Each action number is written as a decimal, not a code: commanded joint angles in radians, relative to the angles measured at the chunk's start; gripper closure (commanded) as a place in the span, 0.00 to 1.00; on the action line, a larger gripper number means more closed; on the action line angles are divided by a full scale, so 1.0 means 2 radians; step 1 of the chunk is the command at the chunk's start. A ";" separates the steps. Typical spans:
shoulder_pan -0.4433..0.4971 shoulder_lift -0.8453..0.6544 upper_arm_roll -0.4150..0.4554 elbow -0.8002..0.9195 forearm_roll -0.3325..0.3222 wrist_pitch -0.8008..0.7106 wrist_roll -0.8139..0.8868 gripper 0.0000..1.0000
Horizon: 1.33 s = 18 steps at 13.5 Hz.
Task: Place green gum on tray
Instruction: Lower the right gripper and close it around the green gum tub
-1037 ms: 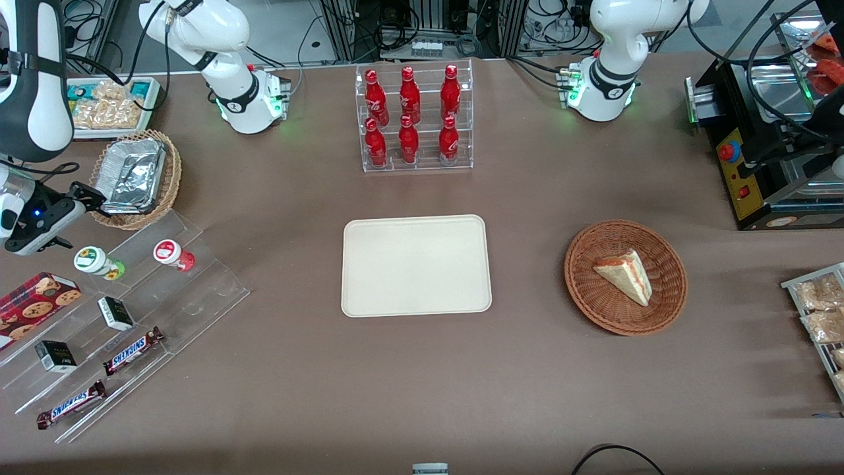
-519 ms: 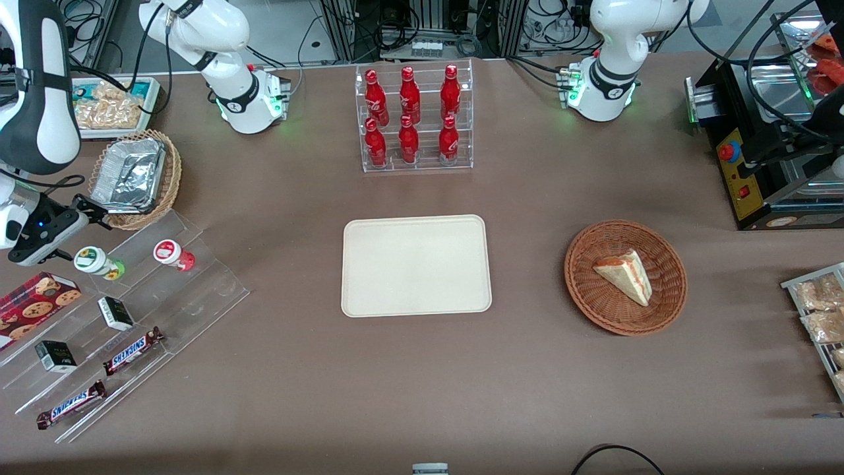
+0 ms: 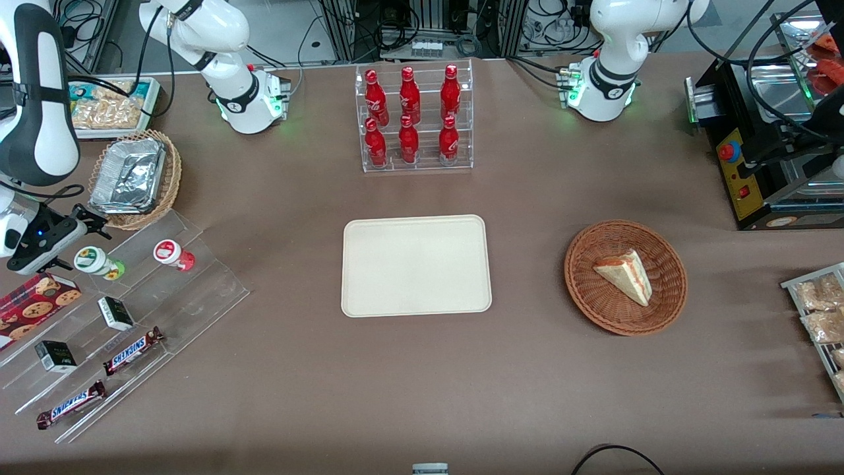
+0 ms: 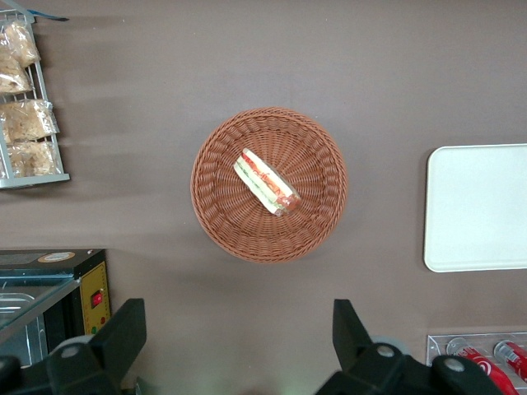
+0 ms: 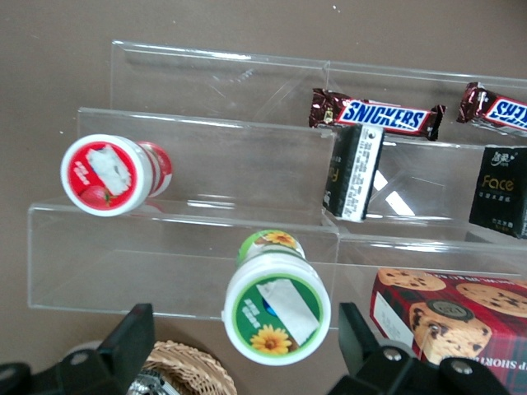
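Brown cloth covers the desk, with the cream tray (image 3: 416,265) lying bare at its middle. At the working arm's end, near the front edge, a clear stepped rack (image 3: 132,310) holds the green gum (image 3: 97,260) upright on its top step, beside a red-lidded bottle (image 3: 173,254). Just above the gum hovers the gripper (image 5: 243,350), its fingers (image 5: 132,341) spread wide apart and touching nothing.

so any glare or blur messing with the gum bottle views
Right wrist view: green gum sharp, the open tool astride it, with bright reflections on the clear stepped rack only. Front view: even light, soft shadows on the table, gum readable.
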 commanded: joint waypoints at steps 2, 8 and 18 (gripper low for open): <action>-0.012 0.018 0.002 0.010 0.019 0.020 -0.025 0.01; -0.012 0.034 0.002 0.010 0.032 0.036 -0.025 0.03; -0.006 0.030 0.005 0.056 0.031 -0.021 -0.020 1.00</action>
